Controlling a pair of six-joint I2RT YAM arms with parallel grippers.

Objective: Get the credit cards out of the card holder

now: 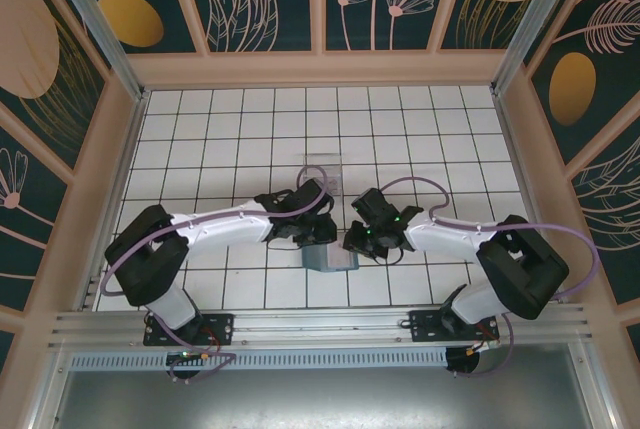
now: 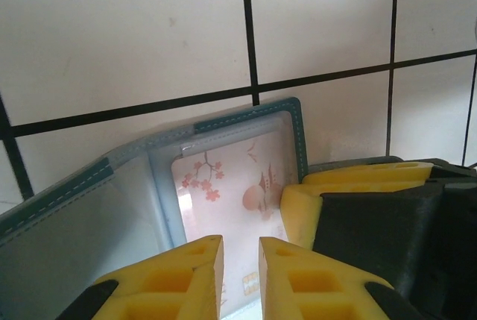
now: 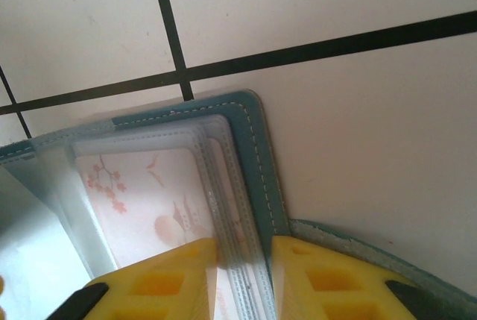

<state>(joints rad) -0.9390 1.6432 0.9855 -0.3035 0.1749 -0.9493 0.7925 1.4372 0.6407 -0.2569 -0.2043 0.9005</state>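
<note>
The teal card holder (image 1: pixel 330 260) lies open on the tiles between my two grippers. In the left wrist view its stitched edge (image 2: pixel 246 120) frames a clear sleeve that holds a pale pink credit card (image 2: pixel 231 201) printed with blossoms. My left gripper (image 2: pixel 241 275) hovers over that card with its jaws a narrow gap apart and nothing between them. A right fingertip (image 2: pixel 328 193) rests beside it. My right gripper (image 3: pixel 242 275) is shut on the stack of clear sleeves at the holder's teal edge (image 3: pixel 257 148), with the pink card (image 3: pixel 141 201) just to its left.
A see-through plastic box (image 1: pixel 322 169) stands on the tiles just beyond the grippers. Both arms meet over the near middle of the white tiled floor (image 1: pixel 420 129). Patterned walls close in the sides and back.
</note>
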